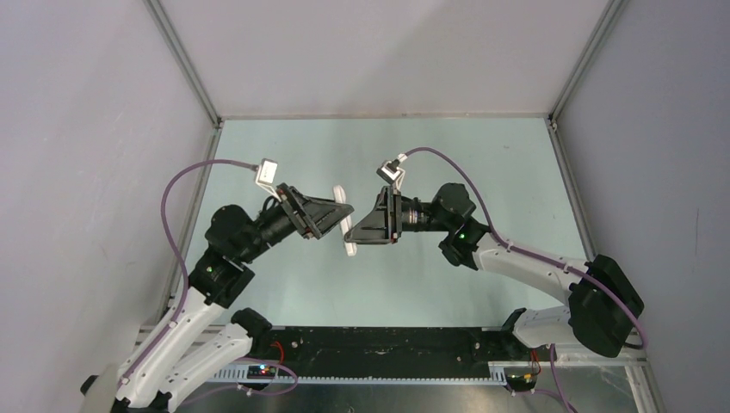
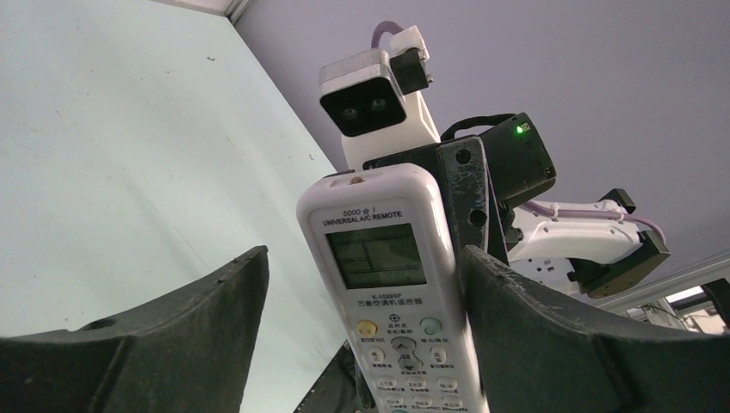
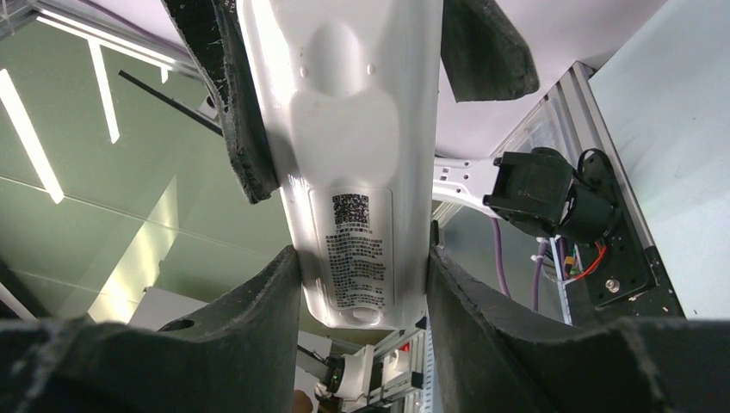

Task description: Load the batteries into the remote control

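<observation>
The white remote control (image 1: 349, 248) hangs in mid-air between both arms, above the middle of the table. In the left wrist view its face (image 2: 387, 284) shows, with the display and buttons. In the right wrist view its back (image 3: 353, 172) shows, with a printed label panel. My right gripper (image 3: 361, 258) is shut on the remote's lower end, a finger pressed on each side (image 1: 351, 232). My left gripper (image 2: 366, 258) is open around the remote; its right finger touches the remote's edge and its left finger stands apart (image 1: 342, 213). No batteries are in view.
The pale green table (image 1: 387, 146) is boxed in by grey walls with metal rails. The right arm's wrist camera (image 2: 370, 103) sits just behind the remote. The left arm's body (image 3: 542, 185) shows beyond the remote in the right wrist view. A black base rail (image 1: 387, 344) runs along the near edge.
</observation>
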### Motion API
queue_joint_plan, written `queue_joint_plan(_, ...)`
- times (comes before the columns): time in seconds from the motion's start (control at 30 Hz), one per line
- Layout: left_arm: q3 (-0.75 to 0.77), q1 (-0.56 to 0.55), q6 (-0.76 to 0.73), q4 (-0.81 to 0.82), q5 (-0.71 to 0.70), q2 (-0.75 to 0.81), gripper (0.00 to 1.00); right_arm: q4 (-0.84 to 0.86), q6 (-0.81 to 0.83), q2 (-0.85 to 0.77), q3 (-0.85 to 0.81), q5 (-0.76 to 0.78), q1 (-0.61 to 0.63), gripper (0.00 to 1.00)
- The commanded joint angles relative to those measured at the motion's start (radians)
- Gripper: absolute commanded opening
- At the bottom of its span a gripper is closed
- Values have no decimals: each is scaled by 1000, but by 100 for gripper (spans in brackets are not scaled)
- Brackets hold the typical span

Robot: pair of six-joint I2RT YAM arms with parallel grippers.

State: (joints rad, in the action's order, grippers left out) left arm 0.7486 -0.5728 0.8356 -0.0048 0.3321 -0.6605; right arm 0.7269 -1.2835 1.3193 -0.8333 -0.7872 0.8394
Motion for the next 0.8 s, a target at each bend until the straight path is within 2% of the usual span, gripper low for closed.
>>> queue_joint_plan(0.0,16,5,30,17,27,-10,80,79,-21,-18,-6,-11,-2,28)
queue_joint_plan(0.2,8,5,68,29,81,-41,77,144,-68,17,-6,-11,1,27)
queue_joint_plan(0.33,5,4,75,39,85,-34,71,160,-84,33,-6,-12,5,27)
queue_joint_plan(0.63,-10,4,57,41,77,-34,37,72,-65,45,-6,10,2,29)
queue_joint_plan(0.7,-17,4,46,38,59,-29,31,25,-41,35,-6,20,0,33)
queue_joint_plan(0.77,-16,4,29,23,42,-25,26,-42,-5,18,-6,35,-4,41)
